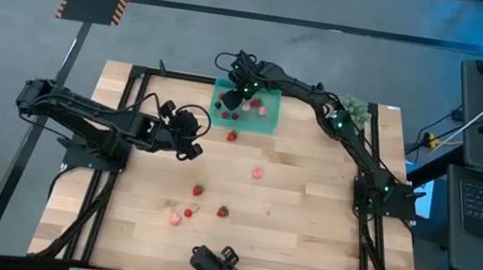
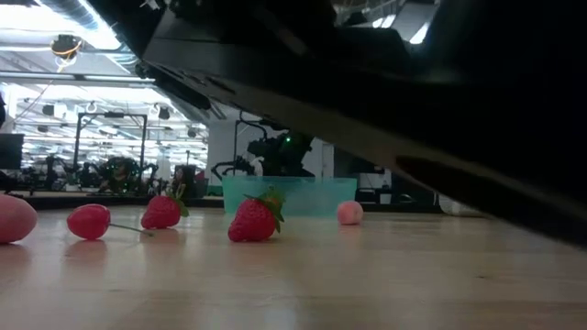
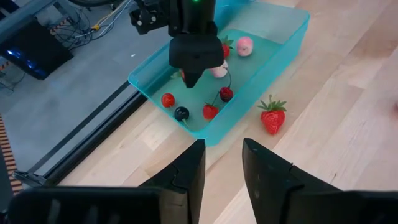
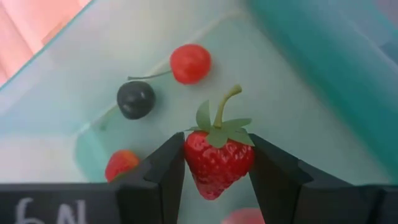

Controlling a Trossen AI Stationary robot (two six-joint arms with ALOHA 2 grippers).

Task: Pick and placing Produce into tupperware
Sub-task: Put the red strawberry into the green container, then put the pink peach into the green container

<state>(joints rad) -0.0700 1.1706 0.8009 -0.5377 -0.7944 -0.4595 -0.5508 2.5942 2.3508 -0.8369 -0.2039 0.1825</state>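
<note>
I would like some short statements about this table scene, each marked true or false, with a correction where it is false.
1. The right tool grips a strawberry above the container. True.
2. The left tool holds a cherry. False: its fingers are apart and hold nothing.
3. The container is empty. False: a dark berry, a red cherry and other pieces lie in it.
4. One strawberry lies on the table just outside the container. True.
5. A leafy green clump sits at the table's far right corner. True.

Right tool (image 4: 216,163) clamped, arm extended far; left tool (image 3: 222,165) parted, hovering mid-table.
</note>
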